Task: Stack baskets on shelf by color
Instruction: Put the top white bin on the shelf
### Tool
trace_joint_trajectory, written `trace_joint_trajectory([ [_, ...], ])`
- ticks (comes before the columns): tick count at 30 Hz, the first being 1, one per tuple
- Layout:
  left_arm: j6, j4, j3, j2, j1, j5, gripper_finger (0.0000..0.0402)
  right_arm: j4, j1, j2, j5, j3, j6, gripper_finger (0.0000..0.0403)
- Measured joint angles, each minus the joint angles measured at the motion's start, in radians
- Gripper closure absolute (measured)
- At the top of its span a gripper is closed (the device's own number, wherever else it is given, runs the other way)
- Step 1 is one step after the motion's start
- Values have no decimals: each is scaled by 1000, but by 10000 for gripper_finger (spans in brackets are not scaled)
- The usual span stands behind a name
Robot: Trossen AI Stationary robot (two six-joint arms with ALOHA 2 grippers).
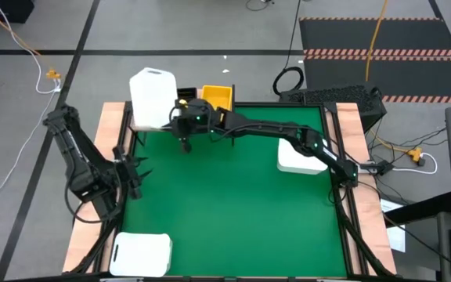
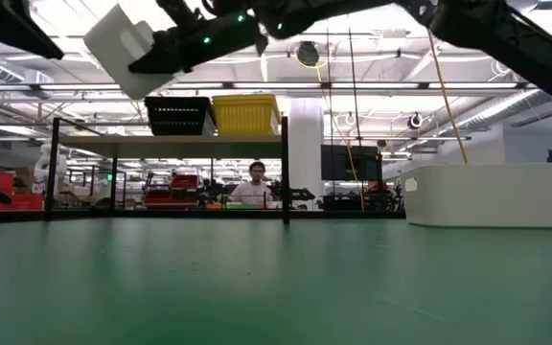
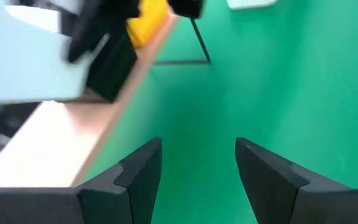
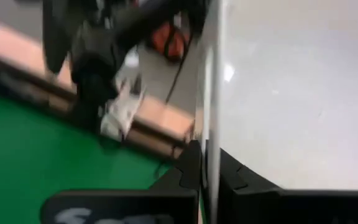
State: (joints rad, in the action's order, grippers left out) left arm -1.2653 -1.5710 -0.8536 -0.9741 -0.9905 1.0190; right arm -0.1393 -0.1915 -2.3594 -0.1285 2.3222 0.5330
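Overhead, right gripper [image 1: 180,116] clamps white rounded plastic basket [image 1: 152,97] above light-wood shelf [image 2: 166,140]; left gripper [image 3: 197,165] open over green mat [image 1: 233,204]; in low view, person [image 2: 253,182] seated beyond shelf.

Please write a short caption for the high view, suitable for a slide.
Right pincer carries a white basket above the shelf, beside the yellow basket; left pincer waits open.

Nothing readable — no text, label, brand or number shows on anything in these views, except partly cut-off white lettering on the right gripper.
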Motion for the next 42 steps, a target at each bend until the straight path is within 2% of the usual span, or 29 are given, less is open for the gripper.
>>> trace_joint_trajectory([
  [4, 25, 0, -12, 0, 45, 90, 195, -167, 25, 48, 33, 0, 52, 403],
  [7, 110, 4, -50, 0, 66, 183, 195, -216, 49, 49, 29, 0, 109, 403],
  [10, 255, 53, -114, -7, 77, 251, 195, -209, 66, 43, 26, -19, 175, 403],
  [14, 540, 216, -193, -18, 88, 258, 195, -92, 70, 41, 28, -74, 187, 403],
  [18, 860, 428, -218, -36, 142, 179, 195, -23, 74, 41, 28, -105, 164, 403],
  [21, 973, 503, -218, -52, 217, 109, 195, -31, 91, 42, 30, -112, 160, 403],
  [25, 955, 516, -218, -75, 316, -13, 195, -74, 133, 42, 35, -148, 181, 403],
  [29, 892, 521, -218, -110, 372, -168, 195, -105, 179, 41, 122, -198, 206, 403],
  [32, 870, 535, -218, -147, 386, -336, 195, -135, 214, 42, 159, -216, 213, 403],
  [36, 810, 591, -218, -201, 372, -490, 195, -192, 267, 42, 160, -220, 190, 403],
  [39, 741, 634, -218, -253, 348, -552, 195, -240, 312, 44, 157, -220, 129, 403],
  [42, 695, 652, -218, -316, 322, -571, 195, -270, 355, 44, 158, -227, 23, 403],
])
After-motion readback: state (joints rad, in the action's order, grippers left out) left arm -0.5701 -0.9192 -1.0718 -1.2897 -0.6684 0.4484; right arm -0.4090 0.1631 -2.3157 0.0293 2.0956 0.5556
